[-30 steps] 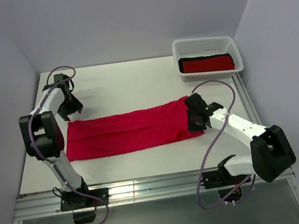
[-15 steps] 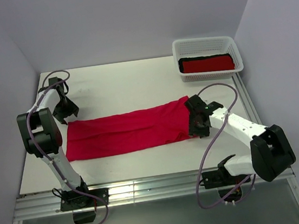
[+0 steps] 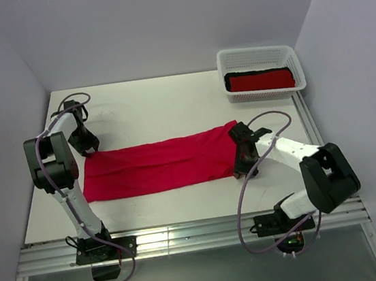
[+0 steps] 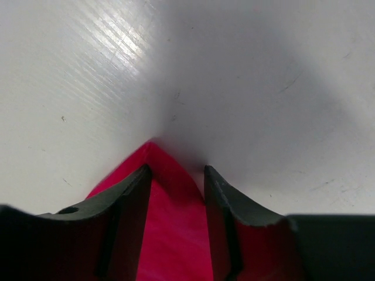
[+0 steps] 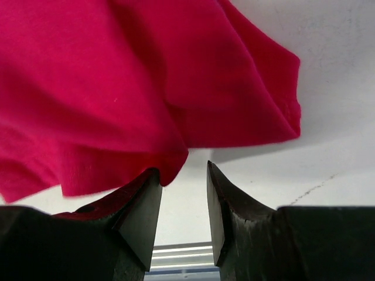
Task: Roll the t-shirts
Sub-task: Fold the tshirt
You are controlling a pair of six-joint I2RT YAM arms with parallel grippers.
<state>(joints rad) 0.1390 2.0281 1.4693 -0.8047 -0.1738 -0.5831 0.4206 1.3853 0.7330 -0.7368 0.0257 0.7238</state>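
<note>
A bright crimson t-shirt (image 3: pixel 163 164) lies folded into a long strip across the middle of the table. My left gripper (image 3: pixel 87 147) is down at the strip's far left corner. In the left wrist view its fingers (image 4: pixel 132 199) stand apart on either side of that pointed cloth corner (image 4: pixel 176 234), so the left gripper (image 4: pixel 177 170) is open around it. My right gripper (image 3: pixel 242 161) is at the strip's right end. In the right wrist view it (image 5: pixel 183 168) is open with bare table between the fingers, and the cloth (image 5: pixel 117 88) only brushes the left finger.
A white basket (image 3: pixel 258 54) stands at the back right and holds a rolled red t-shirt (image 3: pixel 261 81) on top of a black one (image 3: pixel 232 77). A metal rail (image 3: pixel 186 236) runs along the near table edge. Walls close in on the left, back and right.
The right gripper has opened and let go of the shirt's right end, shifting slightly nearer. The left gripper has moved down onto the far left corner and its jaws have narrowed.
</note>
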